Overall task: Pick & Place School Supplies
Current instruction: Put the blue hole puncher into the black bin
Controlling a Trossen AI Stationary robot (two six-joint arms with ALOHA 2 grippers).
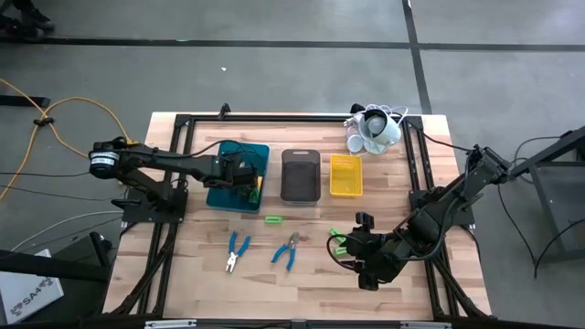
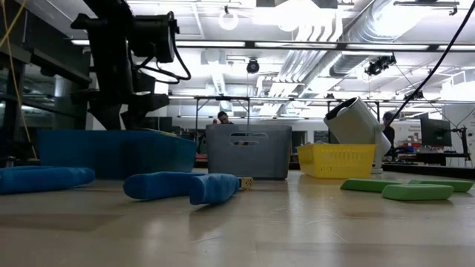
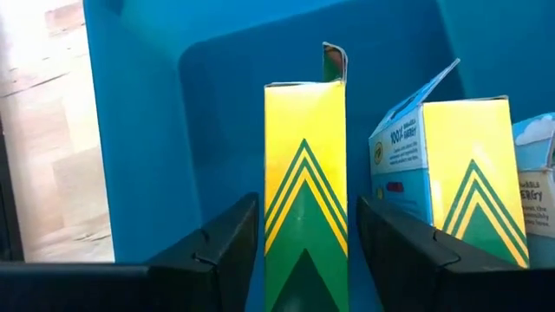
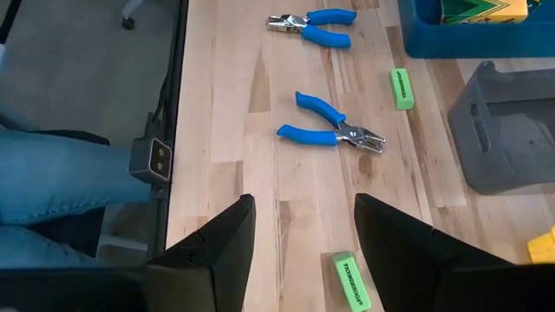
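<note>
Wooden table (image 1: 201,274) carries three trays at its far side. Inside the teal tray (image 1: 226,196), the left gripper (image 3: 303,251) has its fingers apart, with a yellow-and-green box (image 3: 305,173) standing between them; contact is unclear. The right gripper (image 4: 303,251) hovers open above a green stick (image 4: 349,279), near two blue pliers (image 4: 331,121).

"TICONDEROGA" is being read, only tentatively, on the green stick (image 4: 350,281). Small print is being seen on a blue-sided box (image 3: 408,147), with nothing beyond "100" being made out.
</note>
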